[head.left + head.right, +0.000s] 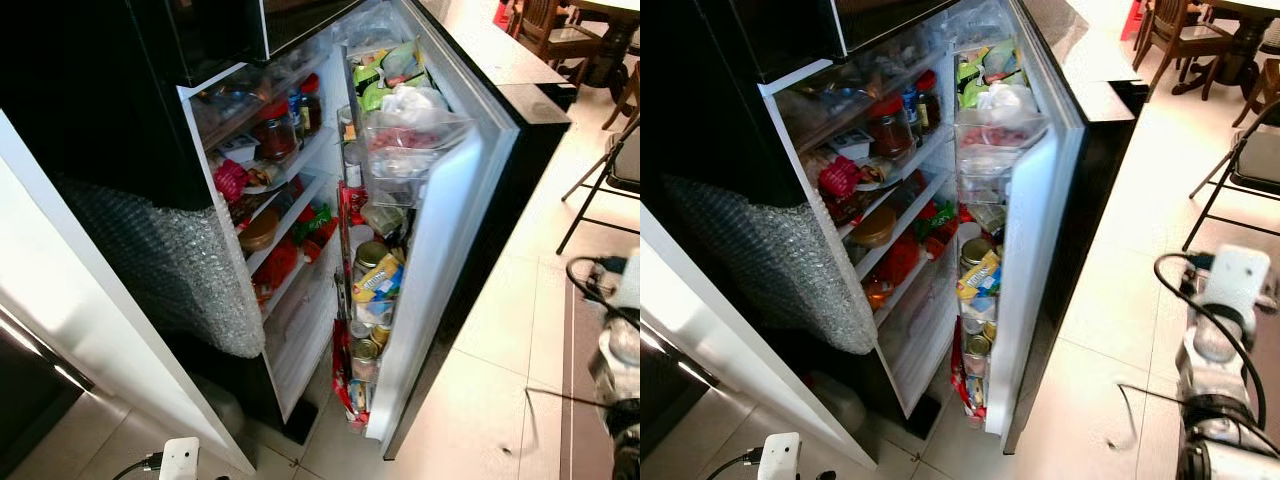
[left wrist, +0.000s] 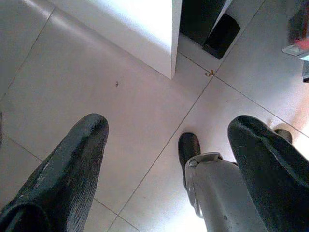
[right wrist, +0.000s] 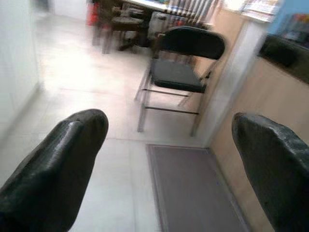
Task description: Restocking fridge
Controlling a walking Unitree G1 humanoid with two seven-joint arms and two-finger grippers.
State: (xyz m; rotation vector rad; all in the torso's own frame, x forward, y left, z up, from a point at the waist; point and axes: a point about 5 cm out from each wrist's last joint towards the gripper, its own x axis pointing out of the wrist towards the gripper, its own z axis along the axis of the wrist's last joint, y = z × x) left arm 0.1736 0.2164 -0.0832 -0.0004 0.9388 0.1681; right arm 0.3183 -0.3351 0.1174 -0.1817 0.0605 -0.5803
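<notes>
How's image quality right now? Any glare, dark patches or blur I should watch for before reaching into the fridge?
Eye views: the fridge door inner panel glares white, the cabinet front at upper left is near black, while the shelves read sharp. Left wrist view: crisp, evenly lit floor tiles between the open left gripper. Right wrist view: soft blur, washed-out floor beyond the folding chair, with the right gripper open.

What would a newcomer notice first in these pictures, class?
The open fridge door stands wide, its racks crammed from top to bottom with bags, jars and cans. Beside it the fridge shelves hold a red-lidded jar and other food. To the left, a sheet of bubble wrap hangs against the dark cabinet side.
</notes>
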